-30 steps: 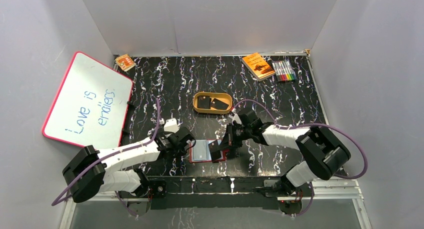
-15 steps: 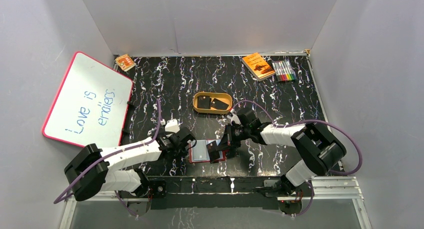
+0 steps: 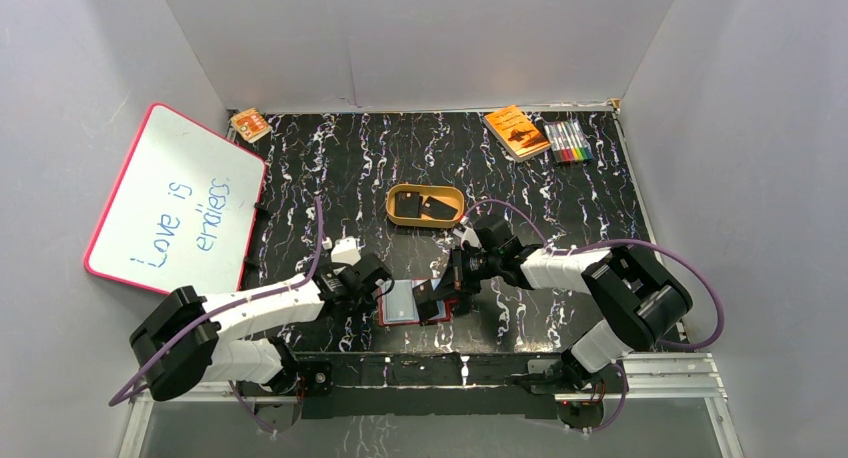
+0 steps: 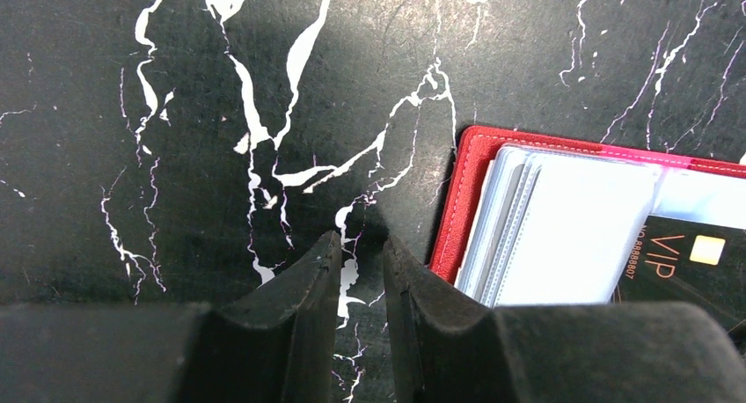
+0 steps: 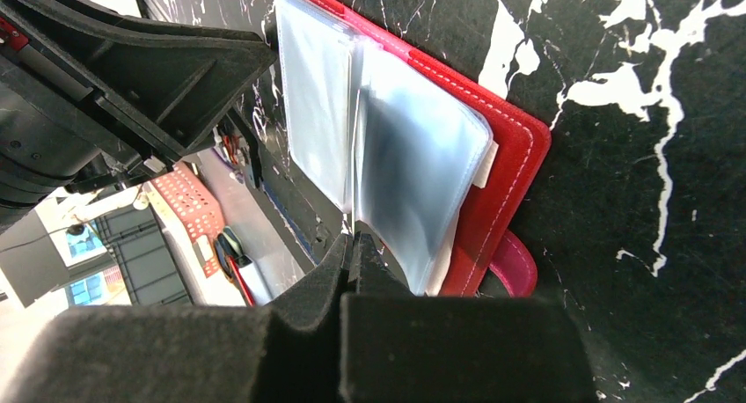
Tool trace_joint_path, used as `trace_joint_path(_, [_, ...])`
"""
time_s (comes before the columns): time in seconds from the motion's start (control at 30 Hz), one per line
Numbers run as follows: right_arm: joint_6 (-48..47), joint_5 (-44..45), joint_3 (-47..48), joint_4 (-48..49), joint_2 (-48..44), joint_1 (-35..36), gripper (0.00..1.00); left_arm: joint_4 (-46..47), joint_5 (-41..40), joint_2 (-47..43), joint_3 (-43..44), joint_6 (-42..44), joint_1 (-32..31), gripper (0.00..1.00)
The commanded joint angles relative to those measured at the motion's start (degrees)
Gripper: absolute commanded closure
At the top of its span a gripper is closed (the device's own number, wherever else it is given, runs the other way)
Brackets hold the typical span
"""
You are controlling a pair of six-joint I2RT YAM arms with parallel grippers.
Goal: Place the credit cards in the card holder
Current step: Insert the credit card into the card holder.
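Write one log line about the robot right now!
left gripper: slightly open, empty, beside card holder | right gripper: shut at clear pockets | VIP card: at card holder | dish: two cards

Card [image 4: 689,278] "VIP"; whiteboard [image 3: 178,203] "Love is"

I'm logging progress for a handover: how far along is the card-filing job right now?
Done: no card is clearly filed; the card holder lies open. In hand: a black VIP card sits at its clear pockets beside the shut right pincer; whether it is gripped is hidden. The left pincer, slightly open, rests by the holder's edge. Remaining: two cards wait in the tan dish.
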Motion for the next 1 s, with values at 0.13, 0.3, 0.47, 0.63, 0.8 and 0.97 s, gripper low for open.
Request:
trace_joint_path(0.13, [0.5, -1.2, 1.1, 2.8, -1.5, -0.2, 1.00, -0.4, 1.0, 1.6, -0.9, -0.4, 0.4, 0.77])
trace_joint_path(0.3, [0.7, -1.7, 0.7, 3.5, -1.6, -0.1, 1.00, -0.2, 1.2, 1.6, -1.0, -0.4, 0.4, 0.77])
trace_joint_path(0.47, [0.9, -2.5, 0.3, 4.4, -1.4, -0.1, 1.00, 0.0, 1.4, 1.7, -1.1, -0.4, 0.4, 0.78])
trace_joint_path(0.63, [1.2, -2.6, 0.0, 4.8, -1.8, -0.1, 1.00, 0.0, 1.4, 1.7, -1.1, -0.5, 0.4, 0.78])
trace_joint_path(0.8, [1.4, -3.0, -0.3, 5.5, -0.9, -0.1, 1.00, 0.1, 1.7, 1.8, -1.2, -0.5, 0.4, 0.78])
trace_joint_path(0.97, [1.6, -3.2, -0.3, 6.2, 0.2, -0.1, 1.00, 0.7, 2.3, 1.9, -1.6, -0.6, 0.4, 0.78])
